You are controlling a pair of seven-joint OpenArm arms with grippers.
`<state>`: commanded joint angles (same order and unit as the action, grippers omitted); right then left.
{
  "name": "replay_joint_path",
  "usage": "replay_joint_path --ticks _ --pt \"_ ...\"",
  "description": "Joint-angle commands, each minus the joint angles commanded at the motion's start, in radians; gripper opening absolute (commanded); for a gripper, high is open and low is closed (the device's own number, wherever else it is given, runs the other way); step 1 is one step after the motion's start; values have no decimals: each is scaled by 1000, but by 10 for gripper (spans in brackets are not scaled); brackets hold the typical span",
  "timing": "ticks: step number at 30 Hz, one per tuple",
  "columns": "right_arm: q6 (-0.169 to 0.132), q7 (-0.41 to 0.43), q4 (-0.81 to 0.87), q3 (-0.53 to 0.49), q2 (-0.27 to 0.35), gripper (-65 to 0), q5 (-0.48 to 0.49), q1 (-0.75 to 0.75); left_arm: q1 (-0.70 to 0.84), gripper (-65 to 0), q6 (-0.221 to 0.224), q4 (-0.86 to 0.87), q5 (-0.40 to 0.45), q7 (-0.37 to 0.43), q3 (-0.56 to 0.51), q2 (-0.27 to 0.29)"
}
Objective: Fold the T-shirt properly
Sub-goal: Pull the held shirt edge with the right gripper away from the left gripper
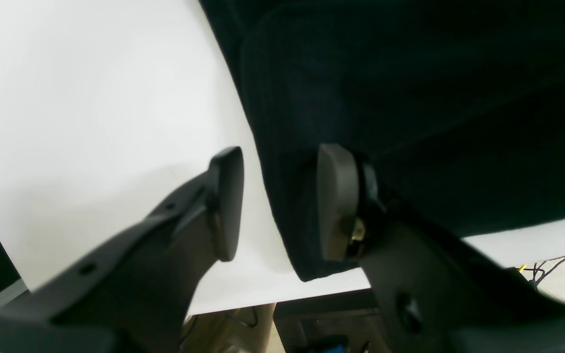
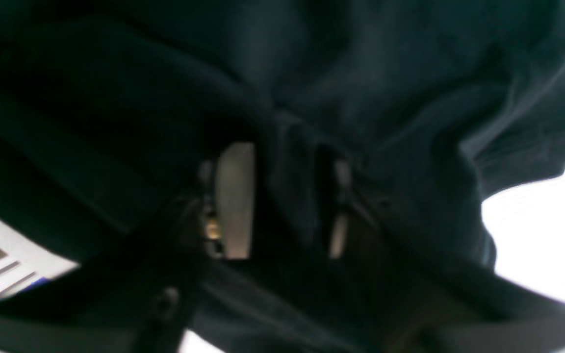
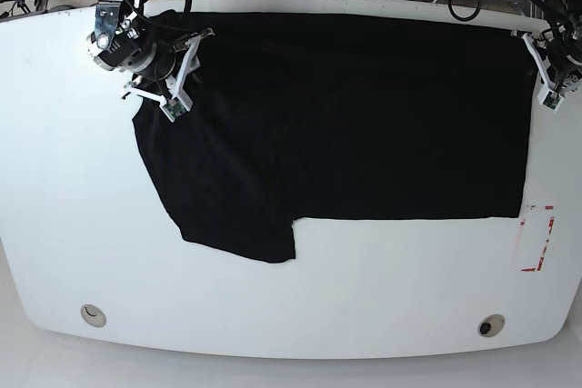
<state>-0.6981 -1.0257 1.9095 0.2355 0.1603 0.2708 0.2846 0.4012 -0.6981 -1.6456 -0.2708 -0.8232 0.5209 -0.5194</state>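
Base view: white surface [image 3: 55, 224], black T-shirt [image 3: 346, 124] spread flat from 9 to 3 o'clock. Soft, limp fabric, prob. light; best pinched at edges/corners. Right tool [image 2: 282, 201] clenched on a bunched fold; left tool [image 1: 280, 206] released, straddling shirt edge.

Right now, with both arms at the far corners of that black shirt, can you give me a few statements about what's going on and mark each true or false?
1. The T-shirt lies spread on a white table. True.
2. The left gripper is clamped shut on the cloth. False: its jaws stand open, the shirt's edge running between them.
3. The right gripper has black fabric bunched between its jaws. True.
4. A sleeve sticks out toward the near side of the table. True.
5. The shirt is already folded into a neat small square. False: it is still opened out, mostly flat.
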Motion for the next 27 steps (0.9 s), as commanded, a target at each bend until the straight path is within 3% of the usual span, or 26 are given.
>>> replay_joint_path --ticks 9,16,27 --pt "0 3 -46 0 -12 -433 0 -25 0 -417 0 0 0 0 0 -2" --pt "0 3 -49 0 -12 -644 0 -29 0 -417 0 0 0 0 0 -2" --pt "0 -18 95 0 -12 -650 0 18 -2 -417 0 0 0 0 -2 -2"
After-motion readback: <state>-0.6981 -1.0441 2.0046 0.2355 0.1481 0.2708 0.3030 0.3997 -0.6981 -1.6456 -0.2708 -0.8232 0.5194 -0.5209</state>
